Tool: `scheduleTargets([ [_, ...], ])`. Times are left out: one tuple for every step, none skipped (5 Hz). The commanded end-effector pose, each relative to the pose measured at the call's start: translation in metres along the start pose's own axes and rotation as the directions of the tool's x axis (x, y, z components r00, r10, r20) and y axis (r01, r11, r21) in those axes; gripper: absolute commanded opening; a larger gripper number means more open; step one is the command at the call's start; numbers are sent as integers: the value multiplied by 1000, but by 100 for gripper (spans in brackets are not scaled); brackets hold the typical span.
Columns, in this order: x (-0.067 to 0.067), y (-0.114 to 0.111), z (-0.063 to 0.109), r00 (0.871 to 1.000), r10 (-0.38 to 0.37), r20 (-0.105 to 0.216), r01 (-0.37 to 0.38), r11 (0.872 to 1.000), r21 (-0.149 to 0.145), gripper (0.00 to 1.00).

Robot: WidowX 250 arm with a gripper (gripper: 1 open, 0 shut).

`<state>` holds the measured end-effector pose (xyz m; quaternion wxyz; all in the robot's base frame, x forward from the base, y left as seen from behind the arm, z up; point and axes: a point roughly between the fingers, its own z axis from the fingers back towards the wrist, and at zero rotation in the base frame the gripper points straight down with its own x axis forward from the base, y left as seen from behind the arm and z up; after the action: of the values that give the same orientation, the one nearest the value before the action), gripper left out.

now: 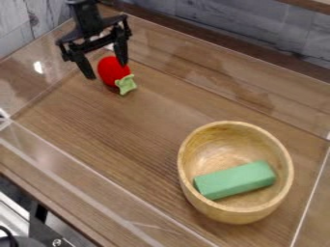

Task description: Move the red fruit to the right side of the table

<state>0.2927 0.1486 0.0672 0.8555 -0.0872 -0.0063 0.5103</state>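
Risk lay in alignment: the gripper (96,56) hung wide open and empty just over the red fruit (114,71) at the counter's (142,135) far left; off-centre jaws could squirt the glossy toy sideways toward the clear wall

Fruit (114,71) at ten o'clock on surface (116,145), gripper (98,55) over it; bowl (206,193) holding block (234,180) at four o'clock.
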Motion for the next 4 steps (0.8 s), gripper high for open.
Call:
scheduleTargets([
  [12,-7,0,997,54,56,-52,998,-41,100],
  [14,-19,-6,987,143,79,-139,989,-58,100],
  [16,-30,-8,972,211,103,-205,976,-66,100],
  [21,-29,-4,980,158,122,-150,986,-68,100],
])
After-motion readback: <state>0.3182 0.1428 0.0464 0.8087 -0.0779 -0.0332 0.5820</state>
